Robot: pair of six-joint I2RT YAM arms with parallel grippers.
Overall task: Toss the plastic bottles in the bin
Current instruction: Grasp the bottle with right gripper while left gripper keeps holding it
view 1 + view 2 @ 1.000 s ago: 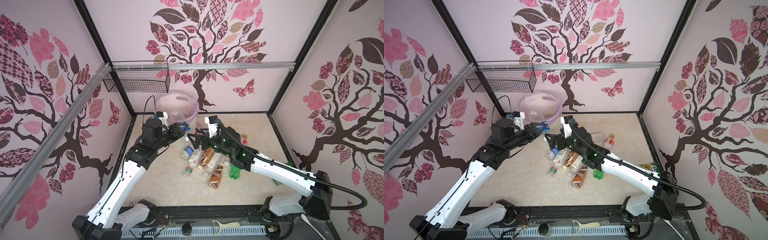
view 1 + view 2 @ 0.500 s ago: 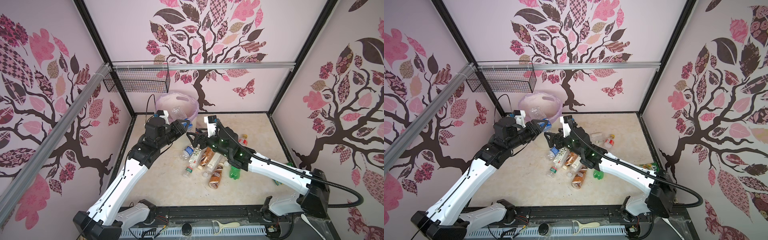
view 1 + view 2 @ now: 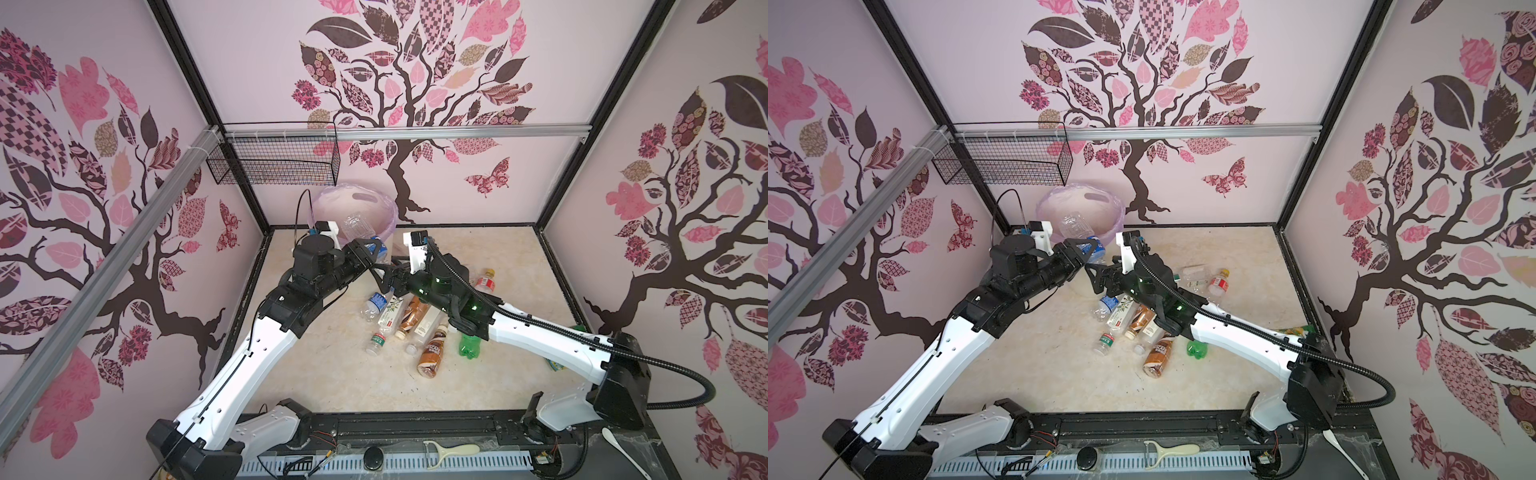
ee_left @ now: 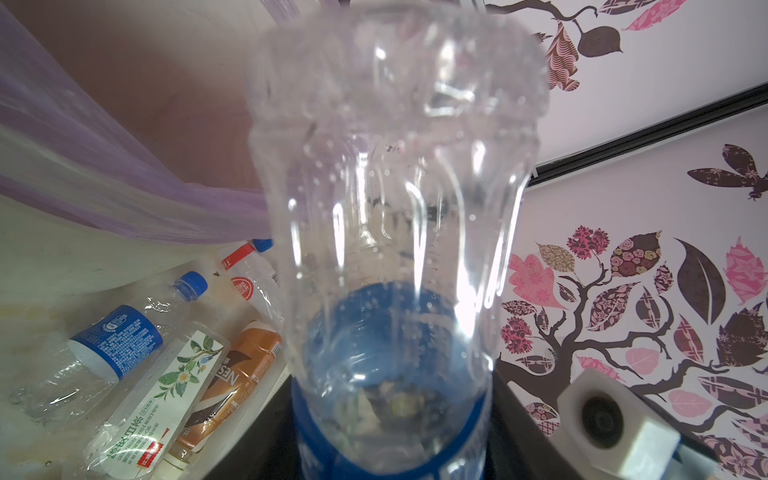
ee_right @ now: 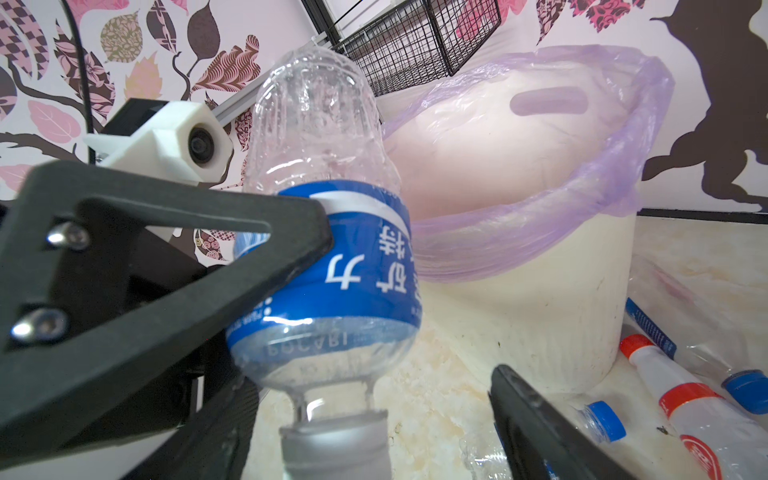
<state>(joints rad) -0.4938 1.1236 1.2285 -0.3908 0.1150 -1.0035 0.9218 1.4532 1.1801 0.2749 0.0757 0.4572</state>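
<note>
A clear bottle with a blue label (image 5: pixel 332 270) is held cap down beside the bin (image 5: pixel 540 311), and my left gripper (image 3: pixel 368 251) is shut on its label. In both top views the bottle's clear base (image 3: pixel 357 226) (image 3: pixel 1073 226) overlaps the lilac-lined bin rim (image 3: pixel 392 214) (image 3: pixel 1121 208). In the left wrist view the bottle (image 4: pixel 390 166) fills the middle of the picture, and the dark fingers show on either side of it at the bottom. My right gripper (image 5: pixel 365 407) stands open just below, its fingers either side of the grey cap (image 5: pixel 332 449) without touching it. Several plastic bottles (image 3: pixel 409 320) (image 3: pixel 1133 324) lie in a heap on the floor.
A black wire basket (image 3: pixel 274 166) hangs on the back rail above the bin. Two more bottles (image 3: pixel 484 282) lie right of my right arm. A green bottle (image 3: pixel 469 345) lies under that arm. A green-yellow packet (image 3: pixel 1291 330) sits by the right wall.
My right gripper has shifted left, under the held bottle, and its jaws have narrowed a little. The left arm has nudged the bottle slightly towards the bin.
</note>
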